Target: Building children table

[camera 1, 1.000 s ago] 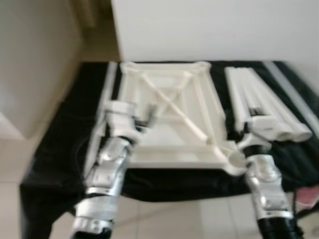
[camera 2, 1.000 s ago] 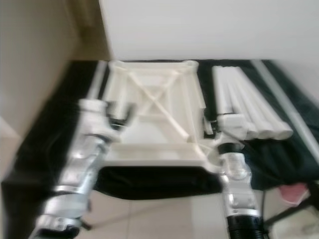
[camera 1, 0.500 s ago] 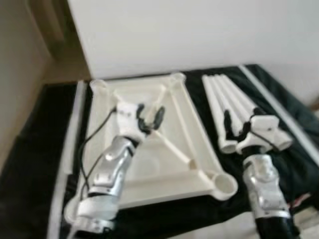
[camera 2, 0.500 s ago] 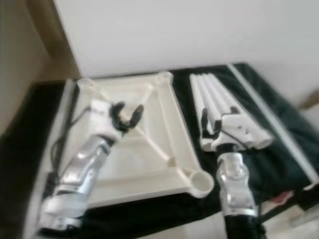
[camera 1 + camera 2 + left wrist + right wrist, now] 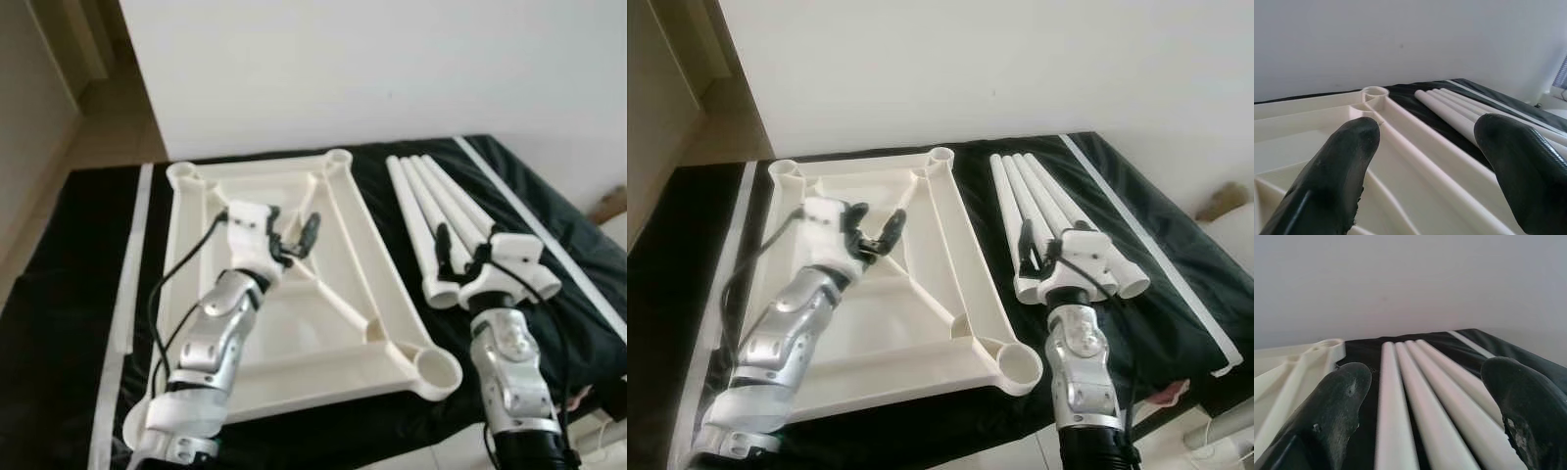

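Note:
A cream children's tabletop (image 5: 377,255) lies upside down on the black cloth, with ribs crossing its underside and a round socket (image 5: 437,371) at each corner. Several white tube legs (image 5: 431,191) lie side by side to its right. My left gripper (image 5: 294,227) hovers open over the middle of the tabletop's underside, holding nothing. My right gripper (image 5: 460,250) is open just above the near ends of the legs. The left wrist view looks between its fingers (image 5: 1347,156) toward the far corner socket (image 5: 1375,91). The right wrist view looks along the legs (image 5: 1400,382).
A black cloth (image 5: 78,255) covers the work surface, with white strips along its left (image 5: 132,255) and right (image 5: 509,196) sides. A white wall (image 5: 392,69) stands right behind it. Beige floor (image 5: 108,127) lies at the far left. A pink object (image 5: 1166,394) and cables sit at the near right.
The whole view has shifted and sharpened as the camera moved. Both arms now reach farther over the surface, the left over the tabletop's middle, the right over the legs' ends. Both stay open.

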Controlling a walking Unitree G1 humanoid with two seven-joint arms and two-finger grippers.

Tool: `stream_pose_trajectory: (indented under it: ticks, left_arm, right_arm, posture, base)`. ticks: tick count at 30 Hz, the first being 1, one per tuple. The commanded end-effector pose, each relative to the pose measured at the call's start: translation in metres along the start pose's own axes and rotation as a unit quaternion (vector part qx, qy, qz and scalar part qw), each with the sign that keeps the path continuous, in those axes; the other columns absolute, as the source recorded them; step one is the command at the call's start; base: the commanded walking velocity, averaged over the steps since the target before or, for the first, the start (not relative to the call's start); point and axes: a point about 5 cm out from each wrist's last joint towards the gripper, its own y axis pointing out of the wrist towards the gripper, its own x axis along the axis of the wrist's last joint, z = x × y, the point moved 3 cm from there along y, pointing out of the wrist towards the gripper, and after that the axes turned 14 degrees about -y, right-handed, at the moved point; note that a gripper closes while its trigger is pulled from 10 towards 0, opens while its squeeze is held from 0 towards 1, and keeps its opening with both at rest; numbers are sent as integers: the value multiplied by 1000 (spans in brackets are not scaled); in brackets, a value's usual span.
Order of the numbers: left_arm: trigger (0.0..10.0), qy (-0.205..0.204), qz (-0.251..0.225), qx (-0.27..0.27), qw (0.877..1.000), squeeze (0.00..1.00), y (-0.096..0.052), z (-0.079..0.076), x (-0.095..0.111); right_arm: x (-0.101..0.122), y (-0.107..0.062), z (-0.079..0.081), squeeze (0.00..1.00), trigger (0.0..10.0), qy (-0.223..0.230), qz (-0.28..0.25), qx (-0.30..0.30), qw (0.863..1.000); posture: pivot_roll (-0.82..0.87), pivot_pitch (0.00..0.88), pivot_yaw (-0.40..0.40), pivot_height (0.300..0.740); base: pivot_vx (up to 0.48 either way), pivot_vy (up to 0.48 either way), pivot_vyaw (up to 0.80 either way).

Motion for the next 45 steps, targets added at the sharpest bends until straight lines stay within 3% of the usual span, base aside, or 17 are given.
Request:
stream_pose_trajectory:
  ticks: [1,5,6,10,13,14,16,20,26,28,29,31,38,40,45]
  left_arm:
    - [10000,10,23,-42,999,0,-3,-9,-5]
    - [10000,16,37,-75,996,0,-5,-19,-7]
    - [10000,15,41,-82,996,0,-6,-21,-8]
    - [10000,3,50,-101,994,0,-9,-29,-9]
    - [10000,17,67,-125,990,0,-12,-36,-12]
    - [10000,22,81,-148,985,0,-16,-41,-15]
    - [10000,22,81,-148,985,0,-16,-41,-15]
    - [10000,79,153,-234,957,0,-36,-56,-35]
    - [10000,99,180,-249,946,0,-42,-56,-43]
    - [10000,124,225,-275,926,0,-52,-56,-58]
    - [10000,124,225,-275,926,0,-52,-56,-58]
    - [10000,143,253,-288,912,0,-60,-54,-67]
    - [10000,139,267,-289,909,0,-65,-51,-69]
    - [10000,184,288,-282,896,0,-69,-39,-76]
    - [10000,226,305,-265,886,0,-71,-26,-82]
  right_arm:
    - [-6,3,-3,0,10000,6,22,-4,1000]
    - [-13,7,-6,0,10000,1,50,1,999]
    - [-14,7,-5,1000,10000,11,54,14,998]
    - [-23,6,-4,1000,10000,36,84,54,994]
    - [-23,6,-3,1000,10000,18,83,90,992]
    - [-22,5,-1,0,10000,0,76,116,990]
    - [-22,5,-1,0,10000,0,76,116,990]
    - [-22,-2,10,0,10000,-28,72,171,982]
    - [-23,-5,13,0,10000,-29,75,183,980]
    - [-23,-7,15,0,10000,-33,73,193,978]
    - [-23,-7,15,0,10000,-33,73,193,978]
    - [-23,-7,16,0,10000,-36,73,199,977]
    - [-23,-5,15,0,10000,-38,72,200,976]
    - [-23,-4,17,0,10000,-37,71,203,976]
    - [-23,-4,19,0,10000,-36,71,206,975]
  posture:
    - [-49,0,2,740]
    - [-51,0,5,740]
    - [-51,0,6,740]
    - [-50,1,8,740]
    - [-50,4,9,740]
    - [-52,6,9,740]
    - [-52,6,9,740]
    - [-55,7,8,740]
    - [-60,3,11,740]
    - [-62,0,17,740]
    - [-62,0,17,740]
    - [-60,0,19,740]
    - [-52,0,18,740]
    - [-47,0,14,740]
    - [-47,0,14,740]
  base:
    - [0,0,0]
    - [0,0,0]
    - [0,0,0]
    - [0,0,0]
    - [0,0,0]
    - [0,0,0]
    - [0,0,0]
    - [0,0,0]
    - [0,0,0]
    - [0,0,0]
    - [0,0,0]
    - [0,0,0]
    - [0,0,0]
    - [0,0,0]
    - [0,0,0]
